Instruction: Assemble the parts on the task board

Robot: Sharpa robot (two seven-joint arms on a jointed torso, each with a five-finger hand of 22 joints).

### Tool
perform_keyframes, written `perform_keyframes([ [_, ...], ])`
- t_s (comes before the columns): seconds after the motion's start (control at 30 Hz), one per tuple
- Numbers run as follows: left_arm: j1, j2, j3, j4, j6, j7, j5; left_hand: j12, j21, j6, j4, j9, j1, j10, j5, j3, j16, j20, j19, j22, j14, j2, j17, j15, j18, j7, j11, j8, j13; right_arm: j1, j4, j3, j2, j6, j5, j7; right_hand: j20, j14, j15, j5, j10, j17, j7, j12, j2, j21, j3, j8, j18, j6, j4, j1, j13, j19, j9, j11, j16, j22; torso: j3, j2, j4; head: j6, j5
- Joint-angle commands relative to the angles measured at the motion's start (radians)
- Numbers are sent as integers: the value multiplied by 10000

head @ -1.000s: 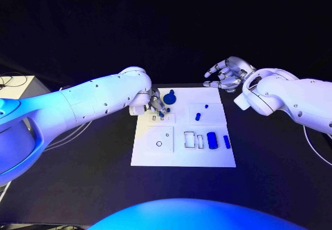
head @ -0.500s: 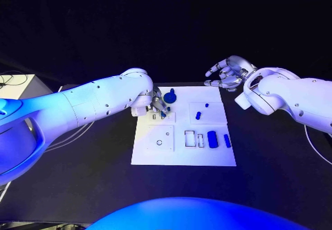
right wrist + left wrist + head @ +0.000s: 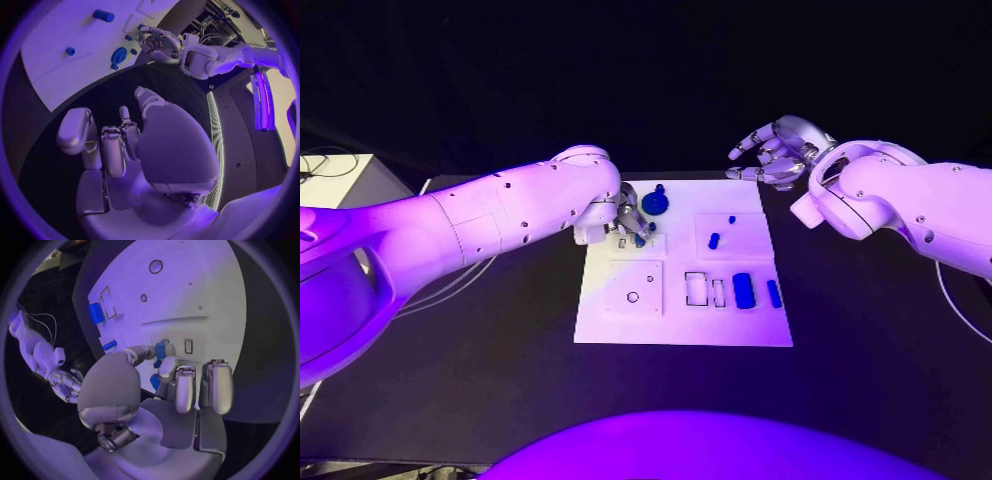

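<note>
small blue part [image 3: 164, 348] pinched by left hand [image 3: 181, 385] fingers; right hand [image 3: 773, 152] fingers spread.

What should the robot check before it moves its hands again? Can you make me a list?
1. Left hand has a small blue part at its fingertips: ok.
2. Part firmly held: cannot tell.
3. Rectangular slot beside it free: ok.
4. Right hand holds nothing, hovers off the task board: ok.
5. Round blue part is near the left hand and could get bumped: not ok.
</note>
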Motion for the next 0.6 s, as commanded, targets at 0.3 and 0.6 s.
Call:
perform_keyframes([
  [0.3,-16,-74,8,39,100,92,-120,49,68,144,-2204,14,-37,65,78,2284,33,-6,110,724,1058,87,2635,-67,-51,-122,12,41,-2,-5,21,5,-19,133,-89,46,18,795,15,32,-67,1634,-5,-41,-26,-37,58,34,81,-84,8,-61,771,-77,10,-20,-48,-11,3,-5,-10,-8,9],
  [0.6,-17,-110,8,29,140,89,-163,49,68,144,-2204,14,-37,65,78,2284,33,-6,110,724,1058,87,2635,-67,-51,-122,12,41,-2,-5,24,5,-27,125,-90,45,18,795,15,32,-67,1634,-5,-41,-26,-37,58,34,81,-84,8,-61,771,-77,10,-20,-48,-11,5,-3,-7,-8,24],
])
